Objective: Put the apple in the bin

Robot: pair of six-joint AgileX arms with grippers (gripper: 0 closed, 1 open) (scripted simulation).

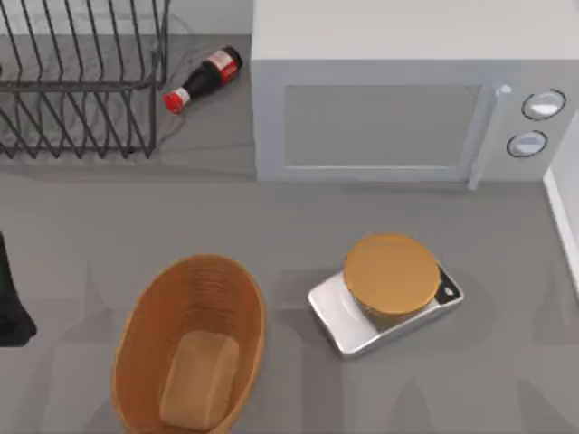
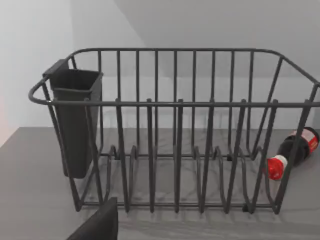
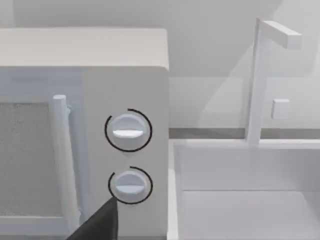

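Bin (image 1: 145, 362) sitting left of the scale (image 1: 344, 325), likely awaiting the apple; can't tell either gripper's finger state.

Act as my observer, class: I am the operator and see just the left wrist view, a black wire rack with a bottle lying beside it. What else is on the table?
Observer: A woven basket sits near the table's front left, in the top view.
Operator: What's right of it?
Observer: A kitchen scale with a round orange platter.
Operator: And behind that?
Observer: A white microwave, door shut, two dials.
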